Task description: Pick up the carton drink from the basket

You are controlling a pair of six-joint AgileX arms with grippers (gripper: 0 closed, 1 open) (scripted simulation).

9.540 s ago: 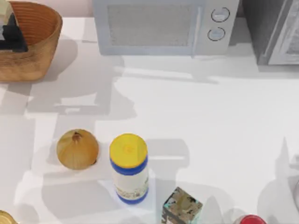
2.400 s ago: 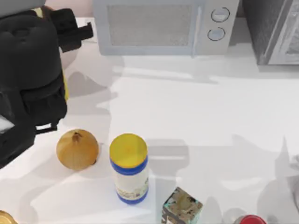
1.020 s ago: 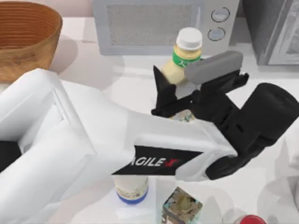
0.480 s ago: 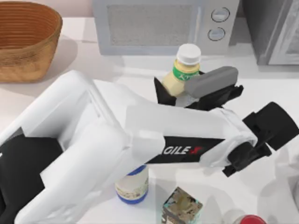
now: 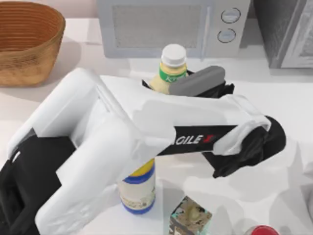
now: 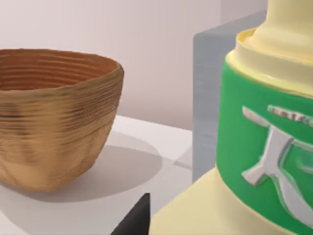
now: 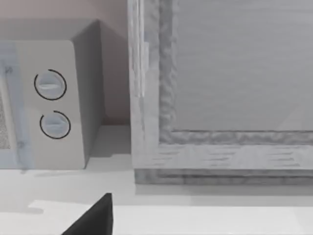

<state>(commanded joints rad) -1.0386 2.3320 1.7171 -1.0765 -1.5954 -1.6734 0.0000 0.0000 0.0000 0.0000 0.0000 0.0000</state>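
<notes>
The carton drink (image 5: 172, 64), cream-yellow with a white cap and a green band, is held tilted above the table in front of the microwave. My left gripper (image 5: 171, 83) is shut on its body, with a grey finger on one side and a black one on the other. The wicker basket (image 5: 29, 41) stands at the back left corner, well apart from the carton. The left wrist view shows the carton drink (image 6: 264, 147) very close, with the basket (image 6: 49, 122) behind it. My right gripper (image 7: 93, 219) stays parked out of the top view, facing the appliances.
A microwave (image 5: 166, 27) lines the back edge, with a grey appliance (image 5: 288, 29) to its right. Under my left arm stands a yellow-lidded white jar (image 5: 138, 191). A patterned box (image 5: 190, 215) and a red object (image 5: 264, 230) sit at the front edge.
The carton left the basket in my left gripper and crossed to the middle. Over the last half second it shifted left, and the arm now hides the onion.
</notes>
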